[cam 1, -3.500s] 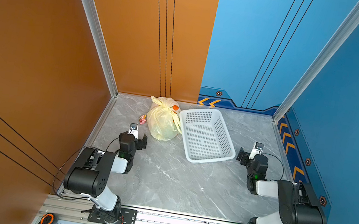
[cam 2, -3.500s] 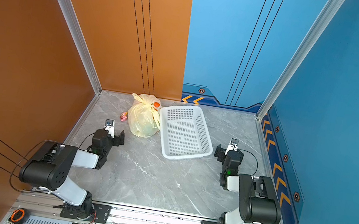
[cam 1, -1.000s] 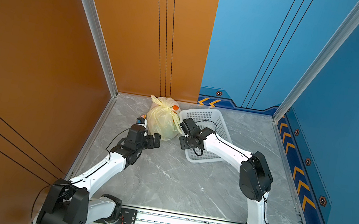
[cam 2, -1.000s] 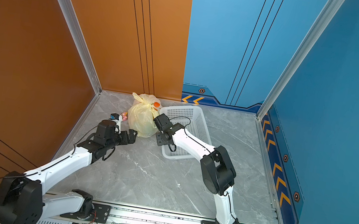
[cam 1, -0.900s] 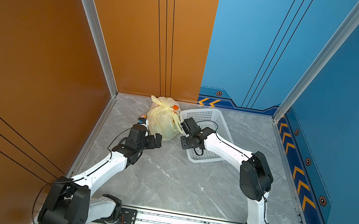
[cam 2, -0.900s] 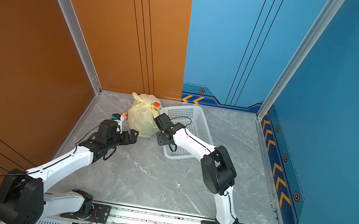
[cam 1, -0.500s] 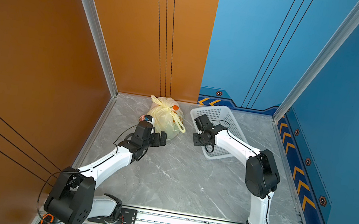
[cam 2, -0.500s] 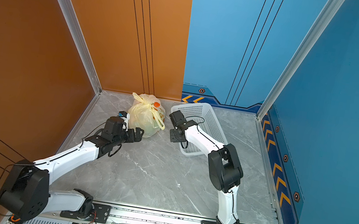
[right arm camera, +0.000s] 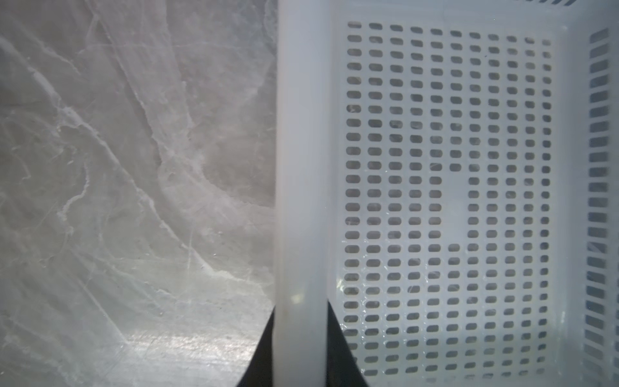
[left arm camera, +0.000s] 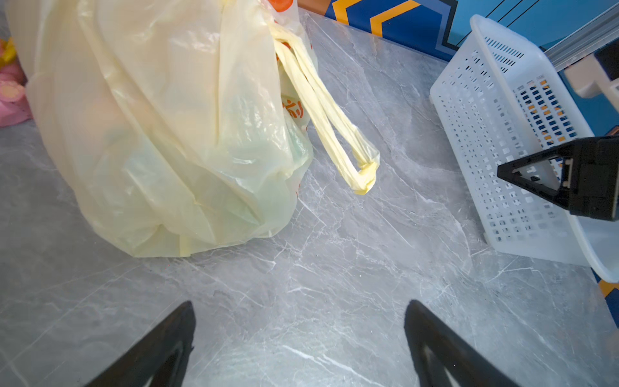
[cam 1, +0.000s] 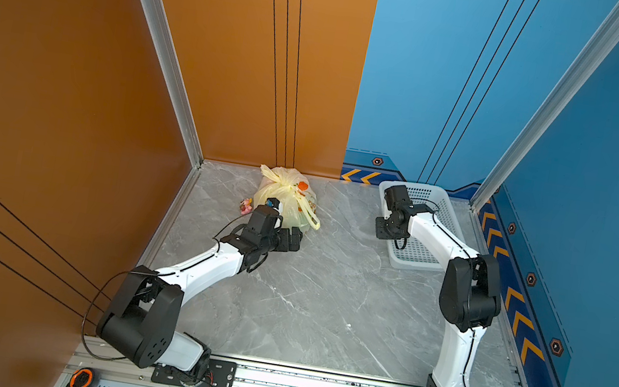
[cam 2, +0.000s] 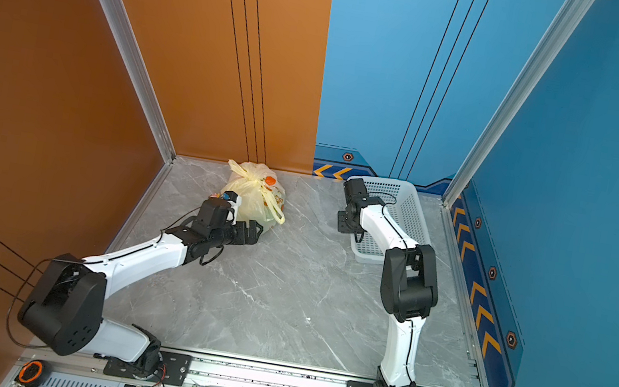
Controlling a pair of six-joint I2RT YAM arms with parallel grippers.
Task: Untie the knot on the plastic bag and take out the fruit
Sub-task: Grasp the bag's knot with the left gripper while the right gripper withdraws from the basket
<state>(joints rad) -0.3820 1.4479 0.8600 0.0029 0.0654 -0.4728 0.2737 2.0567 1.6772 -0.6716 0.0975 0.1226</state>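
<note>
Left end effector [cam 1: 294,239] is wide open and holds nothing, low over the grey surface [cam 1: 325,298]. In both top views the plastic bag [cam 1: 283,203] sits just past it at 12 o'clock. The knot [cam 1: 286,186] is up on the bag's far top. A long handle loop [left arm camera: 365,166] runs from it toward 5 o'clock. The left arm lies stretched out flat and is much nearer. Right end effector [right arm camera: 299,335] pinches the white basket [cam 1: 414,262] rim, well apart at 3 o'clock.

Top views: high, looking down on the whole table [cam 1: 323,310] (nearly identical). My left wrist camera faces bag [left arm camera: 150,134] and basket [left arm camera: 485,134], near; my right, close over the basket's rim.
</note>
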